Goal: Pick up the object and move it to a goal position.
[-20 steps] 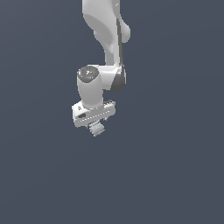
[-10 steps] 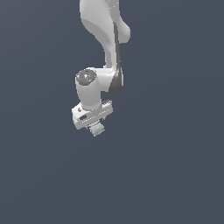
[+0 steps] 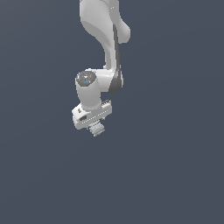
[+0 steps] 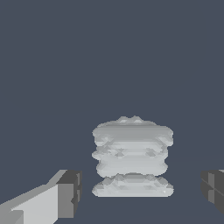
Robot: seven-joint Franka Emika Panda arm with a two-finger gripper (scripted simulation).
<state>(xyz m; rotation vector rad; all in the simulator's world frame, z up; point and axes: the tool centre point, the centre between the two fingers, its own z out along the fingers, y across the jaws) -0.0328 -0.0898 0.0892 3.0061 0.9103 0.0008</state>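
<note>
My gripper (image 3: 94, 127) hangs below the wrist, pointing down, and the object (image 3: 96, 129) sits right under the white gripper bar (image 3: 92, 115), at about 6 o'clock from my wrist joint in the exterior view. The wrist view shows why I am posed this way: the ribbed grey-blue piece (image 4: 132, 156) lies between my 2 fingers (image 4: 69, 194), with open background visible on each side of it. So my jaws are spread and touching nothing; the object is bracketed, not gripped.

I judge this as the pre-grasp step: I am lined up so that the fingers, once they come together, will meet the 2 ridged flanks squarely. The gap looks wider on one side than the other, so I would expect the piece to be nudged a little as I squeeze. The ridges may give the pads an uneven bite, so a slow, centred squeeze seems wise. No goal marker is visible in either view, so I cannot tell where the carry will end.
</note>
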